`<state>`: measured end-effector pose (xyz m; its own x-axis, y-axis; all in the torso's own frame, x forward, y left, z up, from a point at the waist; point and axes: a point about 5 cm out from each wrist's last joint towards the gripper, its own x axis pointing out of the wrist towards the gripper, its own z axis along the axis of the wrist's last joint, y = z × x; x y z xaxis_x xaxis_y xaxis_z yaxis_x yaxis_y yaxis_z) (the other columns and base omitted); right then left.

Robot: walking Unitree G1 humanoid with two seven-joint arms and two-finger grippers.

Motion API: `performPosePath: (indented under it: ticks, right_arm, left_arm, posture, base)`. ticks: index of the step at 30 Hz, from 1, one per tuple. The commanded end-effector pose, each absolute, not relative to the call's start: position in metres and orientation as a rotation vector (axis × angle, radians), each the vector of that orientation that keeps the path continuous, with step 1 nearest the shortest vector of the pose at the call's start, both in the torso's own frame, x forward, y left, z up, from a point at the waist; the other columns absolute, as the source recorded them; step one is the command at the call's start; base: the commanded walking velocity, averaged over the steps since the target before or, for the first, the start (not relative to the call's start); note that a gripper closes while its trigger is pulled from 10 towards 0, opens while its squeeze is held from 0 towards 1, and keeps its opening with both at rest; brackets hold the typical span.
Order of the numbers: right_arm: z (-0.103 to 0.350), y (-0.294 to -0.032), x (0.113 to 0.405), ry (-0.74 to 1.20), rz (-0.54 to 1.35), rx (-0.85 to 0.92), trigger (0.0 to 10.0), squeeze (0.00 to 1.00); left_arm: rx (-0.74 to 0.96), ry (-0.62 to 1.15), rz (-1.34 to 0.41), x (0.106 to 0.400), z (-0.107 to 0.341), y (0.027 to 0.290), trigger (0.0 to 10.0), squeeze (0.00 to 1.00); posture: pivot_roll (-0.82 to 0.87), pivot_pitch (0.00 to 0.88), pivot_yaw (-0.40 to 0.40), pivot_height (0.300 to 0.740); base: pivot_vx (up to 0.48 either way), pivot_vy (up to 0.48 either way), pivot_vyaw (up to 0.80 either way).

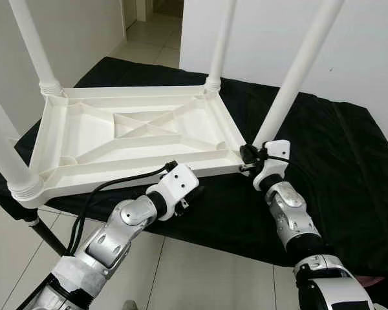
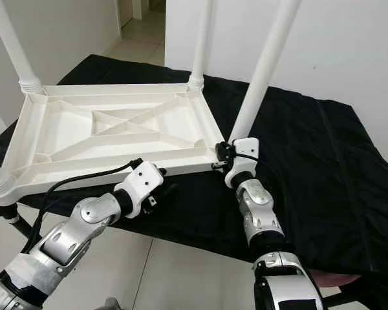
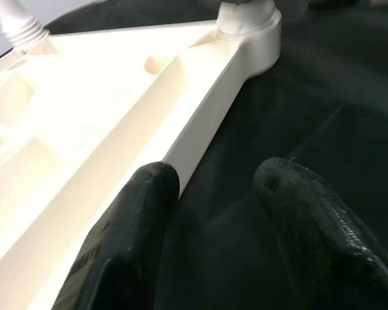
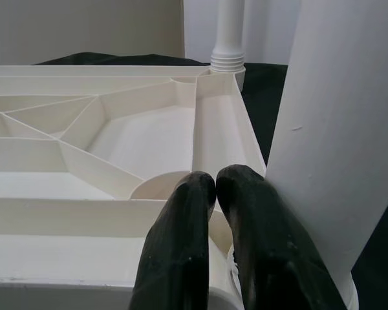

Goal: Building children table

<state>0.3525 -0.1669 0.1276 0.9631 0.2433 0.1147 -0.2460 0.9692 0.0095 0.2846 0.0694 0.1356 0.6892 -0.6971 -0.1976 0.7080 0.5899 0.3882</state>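
A white plastic children's table (image 1: 116,179) lies upside down on a black cloth, its ribbed underside facing up. Four white legs stand up from its corners, among them the near-right leg (image 1: 297,71) and the near-left leg (image 1: 3,152). My left gripper (image 3: 216,177) is open at the table's front rim, low over the cloth. One finger (image 3: 142,213) lies against the rim's outer wall. My right gripper (image 4: 215,184) is shut, with nothing visible between its fingertips. It rests on the near-right corner, right beside the base of that leg (image 4: 336,129).
The black cloth (image 1: 323,168) covers a raised work surface that extends far to the right. A black cable (image 1: 97,194) runs along my left arm. Tiled floor (image 1: 181,271) lies below the front edge, white walls stand behind, and a dark stand leg (image 1: 48,236) is at lower left.
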Motion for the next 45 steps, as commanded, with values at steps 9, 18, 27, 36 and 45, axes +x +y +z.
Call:
performPosePath:
  ticks: [9, 18, 27, 36, 45]
  right_arm:
    - [0.136, -0.205, 0.353, -0.160, 0.114, 0.012, 10.0, 0.00]
    - [0.134, -0.197, 0.348, -0.190, 0.150, 0.019, 10.0, 0.00]
    - [0.134, -0.172, 0.340, -0.218, 0.269, 0.035, 10.0, 0.00]
    - [0.133, -0.172, 0.339, -0.217, 0.266, 0.034, 10.0, 0.00]
    - [0.135, -0.172, 0.338, -0.215, 0.266, 0.036, 10.0, 0.00]
  left_arm:
    - [0.533, 0.067, -0.481, 0.315, 0.127, 0.097, 10.0, 0.00]
    - [0.601, 0.071, -0.423, 0.322, 0.126, 0.106, 10.0, 0.00]
    - [0.620, 0.163, -0.428, 0.325, 0.111, 0.111, 10.0, 0.00]
    - [0.585, 0.165, -0.487, 0.324, 0.112, 0.109, 9.8, 0.00]
    - [0.520, 0.146, -0.559, 0.322, 0.116, 0.094, 0.9, 0.00]
  posture:
    - [-0.04, 0.000, -0.075, 0.740]
    - [-0.04, 0.000, -0.063, 0.740]
    - [-0.04, 0.000, -0.058, 0.740]
    - [-0.05, 0.000, -0.053, 0.740]
    - [-0.05, 0.000, -0.053, 0.740]
  base:
    - [0.000, 0.000, 0.00]
    - [0.000, 0.000, 0.00]
    - [0.000, 0.000, 0.00]
    - [0.000, 0.000, 0.00]
    - [0.000, 0.000, 0.00]
